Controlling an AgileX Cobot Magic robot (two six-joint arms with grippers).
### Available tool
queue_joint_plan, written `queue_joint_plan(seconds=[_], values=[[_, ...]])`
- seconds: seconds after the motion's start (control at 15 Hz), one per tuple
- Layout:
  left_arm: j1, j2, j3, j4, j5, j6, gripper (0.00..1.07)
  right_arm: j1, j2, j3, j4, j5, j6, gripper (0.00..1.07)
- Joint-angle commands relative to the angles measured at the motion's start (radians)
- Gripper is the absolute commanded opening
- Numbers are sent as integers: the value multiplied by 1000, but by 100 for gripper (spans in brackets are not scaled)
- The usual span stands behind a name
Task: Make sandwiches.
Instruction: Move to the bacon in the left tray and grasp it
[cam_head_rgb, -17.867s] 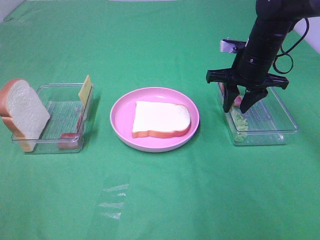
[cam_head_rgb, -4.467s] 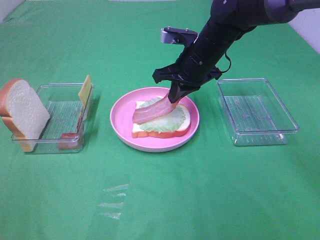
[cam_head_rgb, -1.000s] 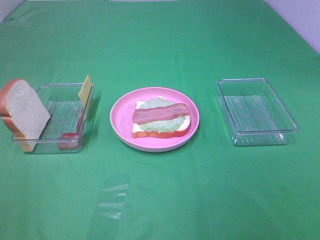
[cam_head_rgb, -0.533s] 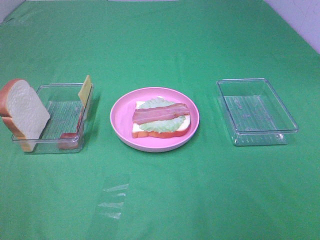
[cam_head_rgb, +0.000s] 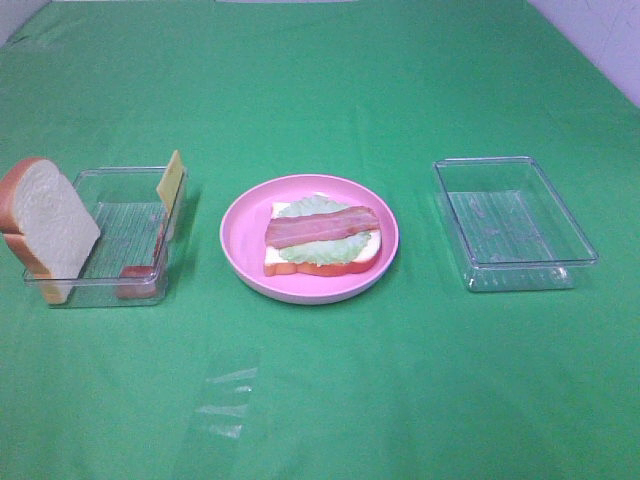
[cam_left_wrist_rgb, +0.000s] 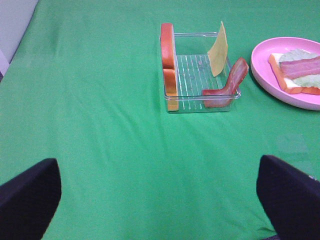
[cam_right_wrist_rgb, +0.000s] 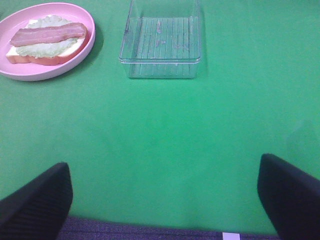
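On the pink plate in the middle lies the open sandwich: one bread slice, green lettuce and a bacon strip on top. The left clear tray holds a bread slice leaning on its left end, an upright yellow cheese slice and a bacon strip. Neither arm shows in the high view. In the left wrist view my left gripper is open over bare cloth, well short of that tray. My right gripper is open too, short of the sandwich.
An empty clear tray stands to the right of the plate and also shows in the right wrist view as the clear tray. A scrap of clear film lies on the green cloth towards the front. A pale wall edges the far right corner.
Since the earliest frames, lettuce and bacon went from the right tray onto the bread on the plate, and the right arm left the high view. Nothing moved in the last second.
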Motion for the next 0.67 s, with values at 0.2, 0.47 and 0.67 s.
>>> queue_joint_plan(seconds=[0.2, 0.47, 0.67], values=[[-1, 105, -57, -16, 83, -6, 102, -1, -32, 3, 3, -6, 0, 97], [-1, 529, -343, -41, 231, -30, 102, -1, -32, 3, 5, -6, 0, 97], [-1, 823, -522, -83, 231, 34, 102, 0, -32, 3, 6, -6, 0, 97]])
